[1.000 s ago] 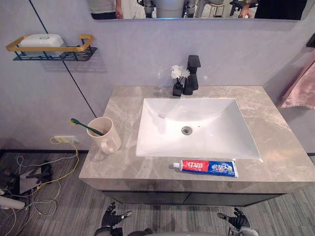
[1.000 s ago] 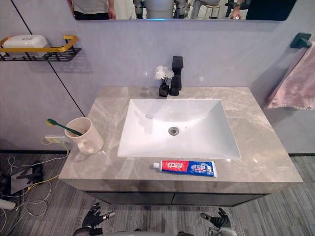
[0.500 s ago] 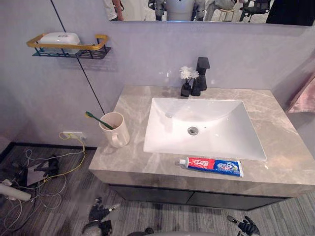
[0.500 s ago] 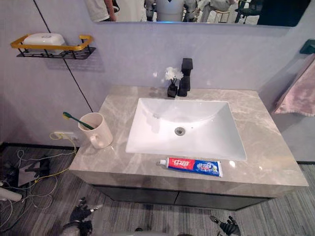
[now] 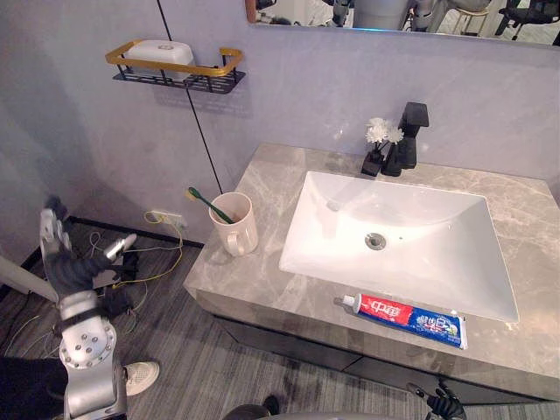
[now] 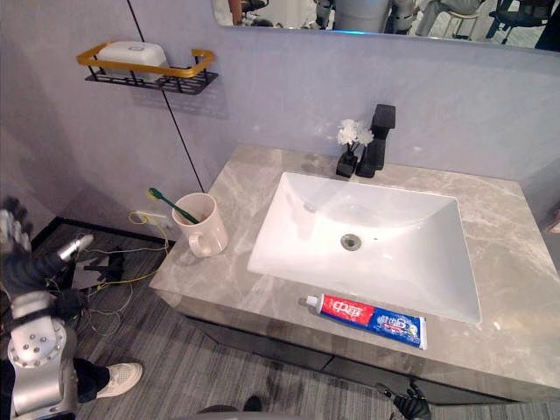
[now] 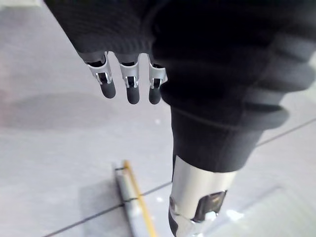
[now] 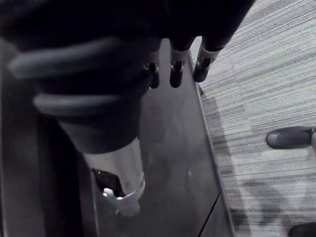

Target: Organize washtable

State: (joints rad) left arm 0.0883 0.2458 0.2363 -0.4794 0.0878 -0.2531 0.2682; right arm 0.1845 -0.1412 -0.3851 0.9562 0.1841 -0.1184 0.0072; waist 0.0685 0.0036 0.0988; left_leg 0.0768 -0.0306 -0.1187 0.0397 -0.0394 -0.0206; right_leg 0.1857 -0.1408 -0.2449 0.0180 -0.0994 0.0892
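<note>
Left hand (image 5: 68, 269) has risen left of the cup (image 5: 236, 224), fingers spread; right hand (image 5: 442, 405) also open; approach step, next reach the cup.

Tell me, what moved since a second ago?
The left hand rose from down low to higher on the left, fingers open, holding nothing. The camera swung too. The beige ceramic cup, green toothbrush and red-and-blue toothpaste tube stayed put; the right hand stays low.

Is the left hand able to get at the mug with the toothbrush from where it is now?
Probably yes: the left hand is open off the left end of the counter, and nothing stands between it and the mug.
</note>
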